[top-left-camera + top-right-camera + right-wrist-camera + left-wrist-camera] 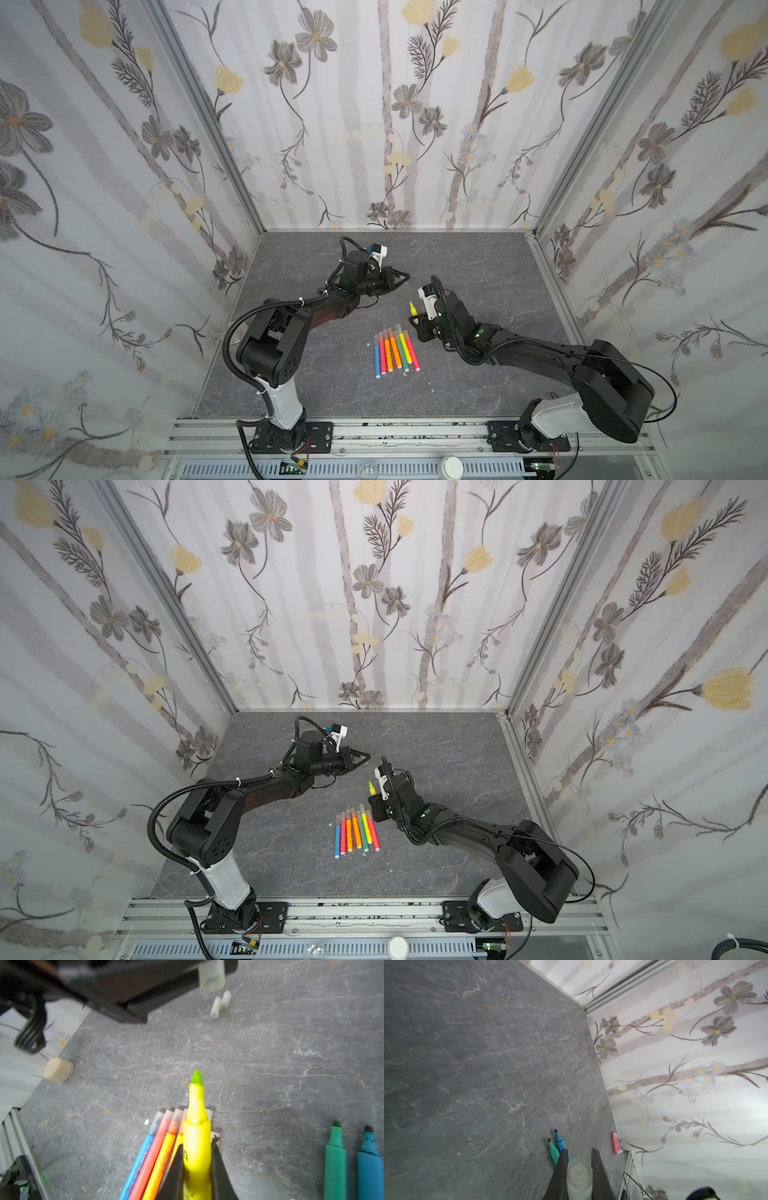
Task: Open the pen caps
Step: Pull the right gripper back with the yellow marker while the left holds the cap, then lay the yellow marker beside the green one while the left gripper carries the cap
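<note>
Right gripper point(197, 1142): clamped on yellow pen point(196, 1126), tip bared, long axis aimed forward. Left gripper point(579, 1153): clamped on pen cap point(579, 1176), well apart, ahead of that tip.

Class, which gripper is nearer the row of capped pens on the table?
Right. The right gripper, holding an uncapped yellow pen, sits just beyond the cap ends of the row of capped pens; the left gripper, pinching a cap, is farther back.

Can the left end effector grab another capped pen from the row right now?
Probably not yet: the left end effector is shut on a loose cap, though the row of pens lies uncovered.
</note>
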